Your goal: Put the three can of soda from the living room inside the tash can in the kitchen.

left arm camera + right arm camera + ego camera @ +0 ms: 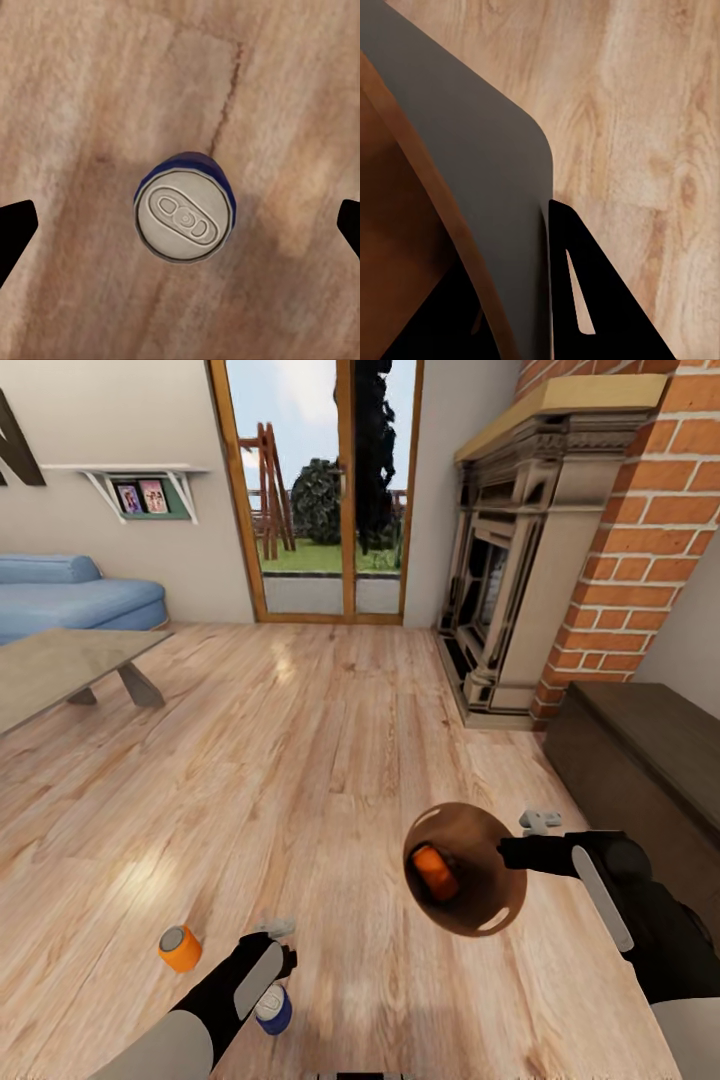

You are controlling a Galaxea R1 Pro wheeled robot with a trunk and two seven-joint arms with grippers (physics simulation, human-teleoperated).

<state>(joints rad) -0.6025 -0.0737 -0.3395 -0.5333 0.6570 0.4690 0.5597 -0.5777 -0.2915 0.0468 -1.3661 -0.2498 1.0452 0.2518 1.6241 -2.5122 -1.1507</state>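
Three soda cans counted. One orange can [436,871] lying inside the bin [490,910], held off the wood floor [330,760] by the right gripper [544,225], fingers [585,300] clamped on the grey wall and tan rim. A second orange can [180,948] standing upright on the floor, near the left arm. One dark blue can [185,217] upright on the floor directly under the left gripper [180,225], fingers [13,229] spread wide apart, well clear on either side. One blue sofa [70,595], one low grey table [60,665], one brick fireplace [520,560] beyond.
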